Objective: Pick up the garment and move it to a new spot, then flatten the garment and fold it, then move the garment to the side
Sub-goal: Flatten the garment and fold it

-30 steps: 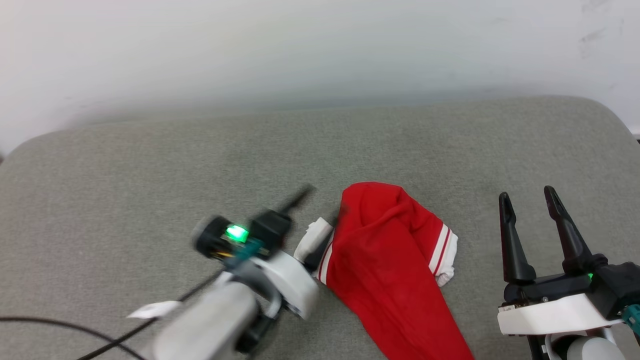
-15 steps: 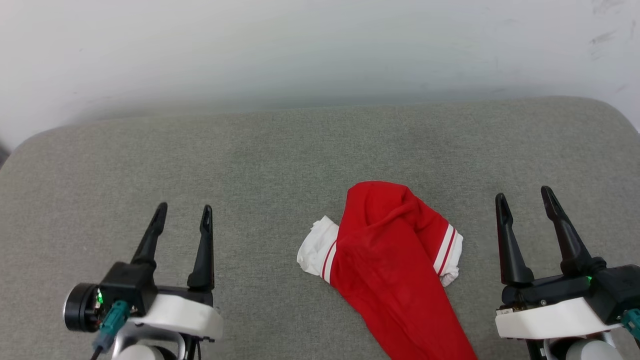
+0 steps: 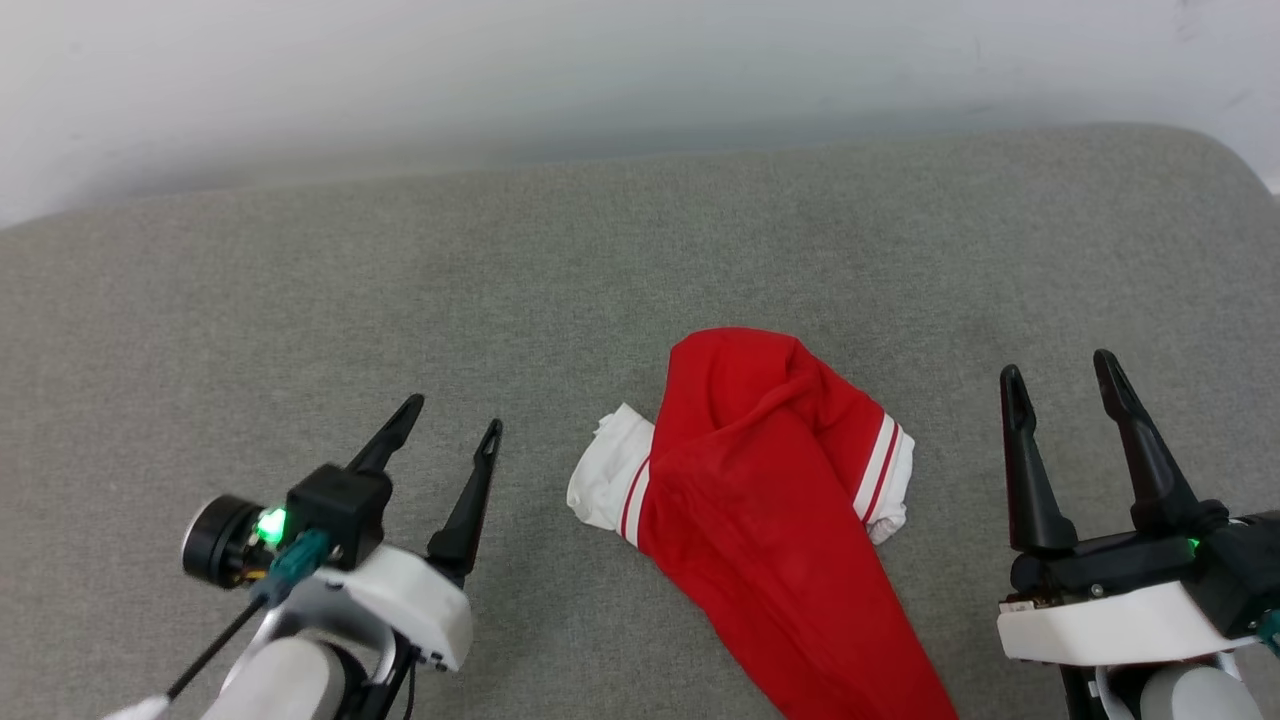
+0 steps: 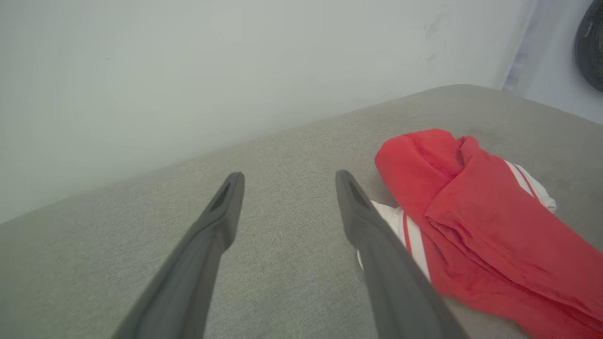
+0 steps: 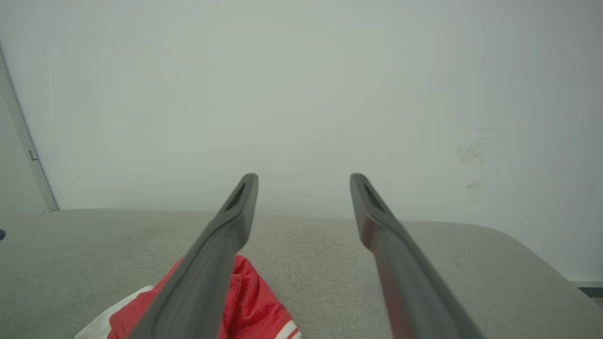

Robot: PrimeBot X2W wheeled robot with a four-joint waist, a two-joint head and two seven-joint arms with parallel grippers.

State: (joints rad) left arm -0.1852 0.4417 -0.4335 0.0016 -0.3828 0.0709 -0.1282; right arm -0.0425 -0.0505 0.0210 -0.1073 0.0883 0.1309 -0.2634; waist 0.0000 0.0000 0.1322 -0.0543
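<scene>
The garment (image 3: 770,490) is a crumpled red jersey with white, red-striped sleeves, lying bunched on the grey cushion and running off the bottom edge of the head view. My left gripper (image 3: 450,420) is open at the lower left, fingers tilted toward the garment's white sleeve, a short gap away. My right gripper (image 3: 1058,365) is open at the lower right, apart from the cloth. In the left wrist view the garment (image 4: 480,216) lies just right of my right finger. The right wrist view catches a bit of the garment (image 5: 249,301) low left, behind my left finger.
The grey upholstered surface (image 3: 300,280) spreads wide to the left and behind the garment, with rounded far corners. A pale wall (image 3: 600,70) rises right behind its back edge.
The left arm swung away from the garment to the lower left, then shifted back toward it and tilted right. The camera tipped, so the whole scene sits higher. The garment lies as before.
</scene>
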